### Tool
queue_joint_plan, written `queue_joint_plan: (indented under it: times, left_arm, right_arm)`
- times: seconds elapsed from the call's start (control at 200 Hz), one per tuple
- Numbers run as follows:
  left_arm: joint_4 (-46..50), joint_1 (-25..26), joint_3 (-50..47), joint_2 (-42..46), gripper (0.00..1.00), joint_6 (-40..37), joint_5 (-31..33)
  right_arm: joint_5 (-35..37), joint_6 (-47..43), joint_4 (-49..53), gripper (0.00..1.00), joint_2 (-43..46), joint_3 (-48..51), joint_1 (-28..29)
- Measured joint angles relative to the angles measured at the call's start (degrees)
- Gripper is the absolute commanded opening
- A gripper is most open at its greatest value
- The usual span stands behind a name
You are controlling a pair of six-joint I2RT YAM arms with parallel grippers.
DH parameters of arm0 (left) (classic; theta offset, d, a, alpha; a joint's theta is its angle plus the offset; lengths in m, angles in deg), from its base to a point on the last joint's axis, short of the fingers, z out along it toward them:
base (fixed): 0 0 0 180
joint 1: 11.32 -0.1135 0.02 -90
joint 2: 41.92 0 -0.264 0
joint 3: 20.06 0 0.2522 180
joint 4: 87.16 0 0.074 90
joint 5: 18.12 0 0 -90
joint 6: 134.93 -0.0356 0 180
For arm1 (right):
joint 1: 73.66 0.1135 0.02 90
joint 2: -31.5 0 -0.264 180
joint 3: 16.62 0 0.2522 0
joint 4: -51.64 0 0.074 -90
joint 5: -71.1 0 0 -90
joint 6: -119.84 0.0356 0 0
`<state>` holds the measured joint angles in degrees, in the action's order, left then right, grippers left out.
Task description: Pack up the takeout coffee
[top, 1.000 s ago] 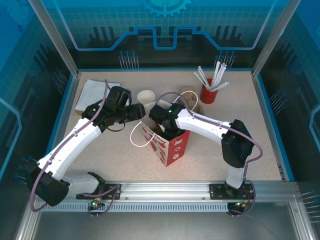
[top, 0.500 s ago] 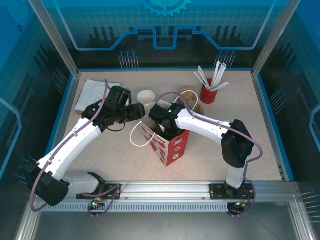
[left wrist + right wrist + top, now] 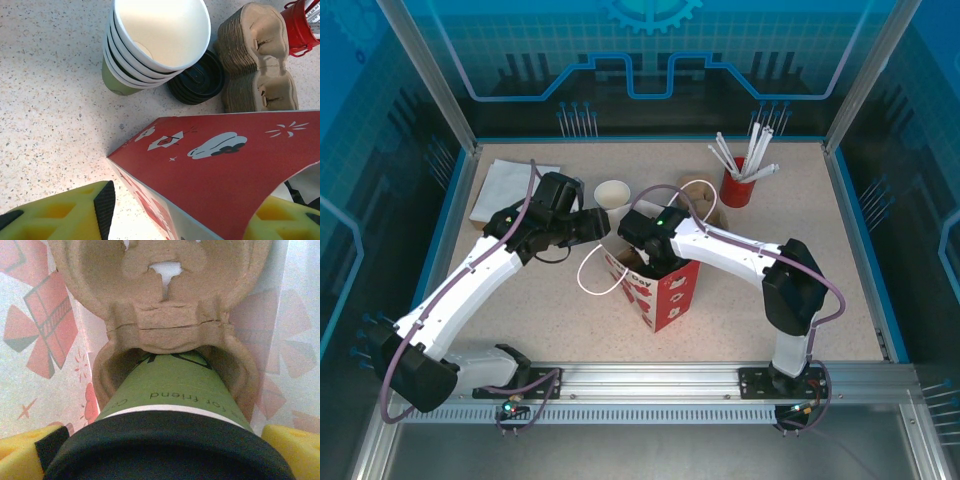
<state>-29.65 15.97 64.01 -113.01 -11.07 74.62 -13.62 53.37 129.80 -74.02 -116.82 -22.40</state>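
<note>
Inside the red paper bag (image 3: pixel 665 295) at mid-worktop (image 3: pixel 840 250), the right pincer (image 3: pixel 160 452) is open around the takeout coffee (image 3: pixel 172 390) — the cup's lower part sits in a pocket of the cardboard carrier (image 3: pixel 165 325). The left pincer (image 3: pixel 185 207) is released — fingers spread astride the bag's far-left rim.

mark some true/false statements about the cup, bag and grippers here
1. The right gripper is open around the dark green paper cup with a black plastic lid. True.
2. The red paper bag lies flat on its side. False: it stands upright.
3. The left gripper is shut on a straw. False: it is open, astride the bag's wall.
4. The stack of white-rimmed paper cups stands on the speckled table beside black lids. True.
</note>
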Motion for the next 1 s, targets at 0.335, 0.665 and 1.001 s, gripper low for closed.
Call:
queue_joint_plan:
  times: [0.335,0.665,1.001]
  left_arm:
    - [-0.63,0.0,-0.46,0.33,0.49,-1.01,-1.31]
    - [-0.74,0.42,-1.09,1.03,0.47,-1.01,-1.51]
    - [-0.7,0.48,-1.09,1.05,0.54,-0.98,-1.46]
  right_arm:
    - [-1.05,0.04,0.22,1.0,0.13,-0.92,0.0]
    - [-0.96,0.68,3.1,1.0,2.19,-7.52,-0.02]
    - [-0.44,0.63,7.96,1.0,3.72,-15.06,-0.07]
